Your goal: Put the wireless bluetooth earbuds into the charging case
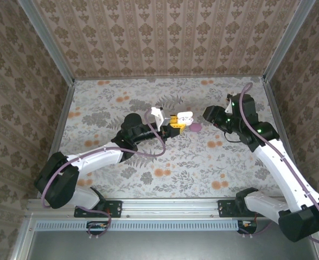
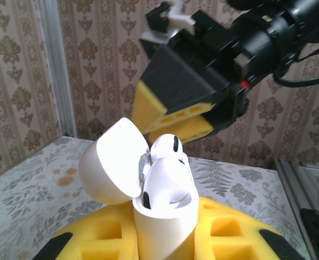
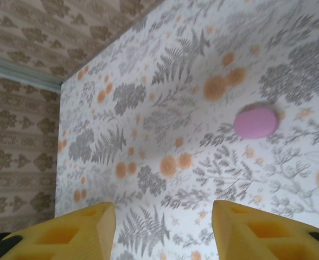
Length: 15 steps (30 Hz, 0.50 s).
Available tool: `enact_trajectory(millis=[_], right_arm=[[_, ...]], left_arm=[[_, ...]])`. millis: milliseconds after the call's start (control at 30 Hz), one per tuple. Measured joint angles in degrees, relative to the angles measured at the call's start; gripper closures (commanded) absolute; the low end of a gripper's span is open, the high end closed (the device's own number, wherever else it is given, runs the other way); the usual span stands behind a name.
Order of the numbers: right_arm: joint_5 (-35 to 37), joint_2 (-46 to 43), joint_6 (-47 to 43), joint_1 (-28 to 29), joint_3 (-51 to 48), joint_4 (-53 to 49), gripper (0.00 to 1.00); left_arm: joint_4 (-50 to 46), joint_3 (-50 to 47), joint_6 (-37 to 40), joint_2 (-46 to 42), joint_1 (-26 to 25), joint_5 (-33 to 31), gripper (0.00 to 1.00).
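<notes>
- Earbuds [image 2: 167, 147]: two white buds with dark spots sit in the open white charging case [image 2: 165, 227]. The two sit side by side along the hinge. How deeply either is seated I cannot tell.
- The case's lid [image 2: 113, 168] is tipped back to the left in the left wrist view.
- In the top view the charging case [image 1: 185, 115] is held up above the middle of the tabletop [image 1: 203, 162], a little toward its far edge.
- The left pincer [image 1: 177, 121] is closed tight on the case body, with a yellow finger [image 2: 102, 238] on either side of it (the case stands upright between them).
- The right pincer [image 2: 173, 119] hangs off to the side of the case, apart from it. Its yellow fingers [image 3: 72, 233] stand parted with nothing between them.
- A pink pebble-shaped object [image 3: 255, 122] lies flat on the tabletop. In the top view it [image 1: 195, 127] is just beside the held case, between the two pincers.
- The tabletop carries a print of grey ferns and orange flowers.
</notes>
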Motion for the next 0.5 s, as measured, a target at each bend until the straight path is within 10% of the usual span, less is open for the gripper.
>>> enact_trajectory(millis=[500], right_arm=[[-15.61,7.54,-1.11,0.0,5.64,-0.37,0.42]], left_arm=[[-3.06,1.22,0.9,0.11,0.0,4.72,0.83]])
